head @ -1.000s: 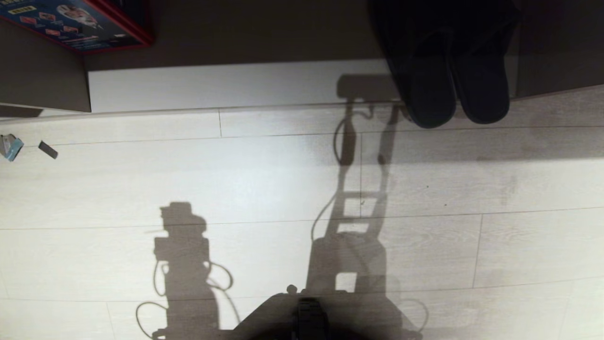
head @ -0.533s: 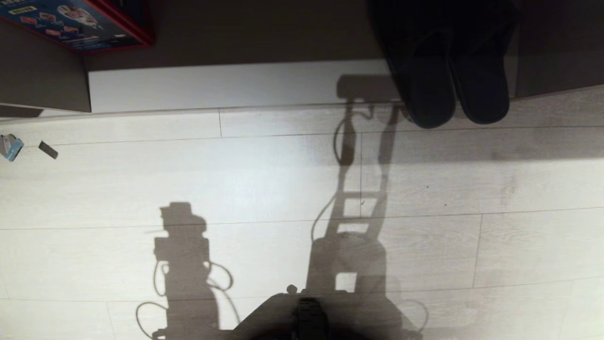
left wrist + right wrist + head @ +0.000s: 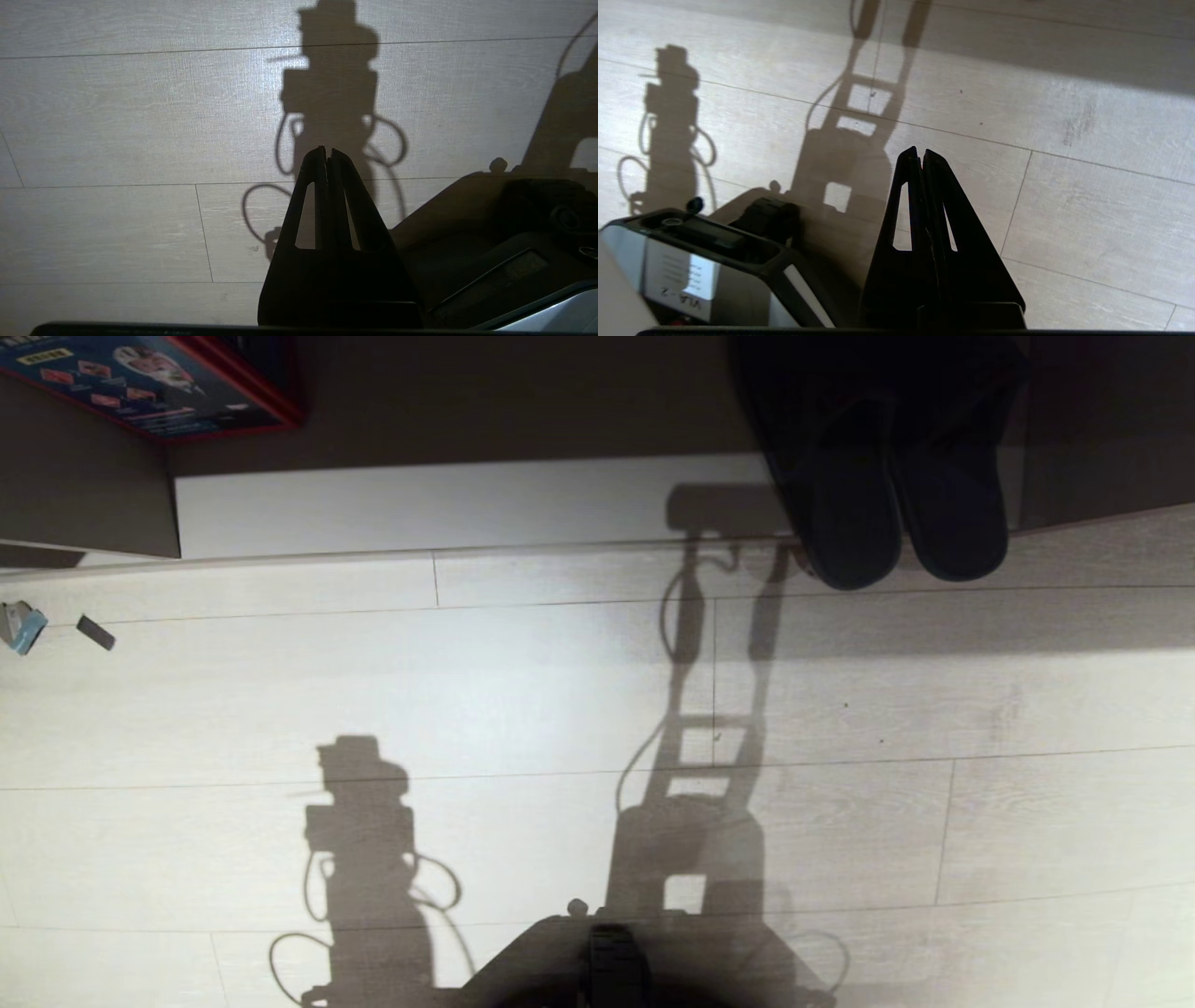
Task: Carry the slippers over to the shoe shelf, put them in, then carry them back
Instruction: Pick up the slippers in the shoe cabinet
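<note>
Underfoot, the pale plank floor (image 3: 467,709) fills most of the head view, crossed by the robot's own shadow in the lower middle of the frame. Across the top runs the shoe shelf (image 3: 448,504), its pale base board bright in the upper centre and its dark opening above it. In the upper left corner sits a red-edged printed box (image 3: 159,383), and two small scraps (image 3: 93,632) lie on the floor at the left edge.

The slippers (image 3: 901,513) sit side by side in the upper right of the frame, their front ends reaching into the shelf's shadow and their rounded ends overhanging the base board onto the floor. They look dark, flat and thin-soled, so I judge them light and soft, likely to flop and bend if lifted by one end. The wide toe band seems the best place to take hold, or the two inner edges pinched together so both lift as one; that part lies deep in shadow and is hard to make out.

Neither arm shows in the head view. The right gripper (image 3: 920,156) hangs over bare floor with its fingers pressed together on nothing. The left gripper (image 3: 327,154) likewise hangs above the floor beside the robot's base, fingers pressed together and empty.
</note>
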Tool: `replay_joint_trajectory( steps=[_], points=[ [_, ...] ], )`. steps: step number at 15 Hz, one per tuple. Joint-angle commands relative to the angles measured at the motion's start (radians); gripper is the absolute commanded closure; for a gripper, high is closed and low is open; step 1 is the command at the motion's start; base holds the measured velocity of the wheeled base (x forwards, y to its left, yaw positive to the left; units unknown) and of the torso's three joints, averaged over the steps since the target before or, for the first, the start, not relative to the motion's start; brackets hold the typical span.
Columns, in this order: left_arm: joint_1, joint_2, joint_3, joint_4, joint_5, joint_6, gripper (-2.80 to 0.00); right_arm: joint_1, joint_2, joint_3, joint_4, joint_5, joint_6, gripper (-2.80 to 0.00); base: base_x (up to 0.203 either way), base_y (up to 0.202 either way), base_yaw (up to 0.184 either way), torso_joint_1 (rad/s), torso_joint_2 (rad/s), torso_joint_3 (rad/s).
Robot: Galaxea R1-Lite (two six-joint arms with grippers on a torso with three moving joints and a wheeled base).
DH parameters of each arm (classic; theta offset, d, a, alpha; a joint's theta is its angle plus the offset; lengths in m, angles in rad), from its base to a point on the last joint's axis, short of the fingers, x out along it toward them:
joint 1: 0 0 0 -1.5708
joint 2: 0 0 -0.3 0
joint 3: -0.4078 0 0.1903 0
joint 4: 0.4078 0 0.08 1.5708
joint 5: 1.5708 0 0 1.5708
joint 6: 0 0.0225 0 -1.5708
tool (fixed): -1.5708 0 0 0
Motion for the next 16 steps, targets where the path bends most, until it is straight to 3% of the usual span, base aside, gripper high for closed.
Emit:
replay_joint_trajectory(
  steps=[1,7,9,16],
  points=[
    [0.000,0.000,0.000,-0.001,0.000,0.000,0.00,0.000,-0.023,0.123,-0.091,-0.025,0.010,0.00,0.000,0.000,0.000,0.000,0.00,0.000],
    [0.000,0.000,0.000,-0.001,0.000,0.001,0.00,0.000,-0.024,0.401,-0.308,-0.038,0.018,0.00,0.000,0.000,0.000,0.000,0.00,0.000],
    [0.000,0.000,0.000,-0.001,0.000,0.003,0.00,-0.001,-0.024,0.438,-0.364,-0.041,0.038,0.00,0.000,0.000,0.000,0.000,0.00,0.000],
    [0.000,0.000,0.000,-0.001,-0.001,0.003,0.00,-0.001,-0.024,0.409,-0.268,-0.060,0.036,0.00,0.000,0.000,0.000,0.000,0.00,0.000]
  ],
)
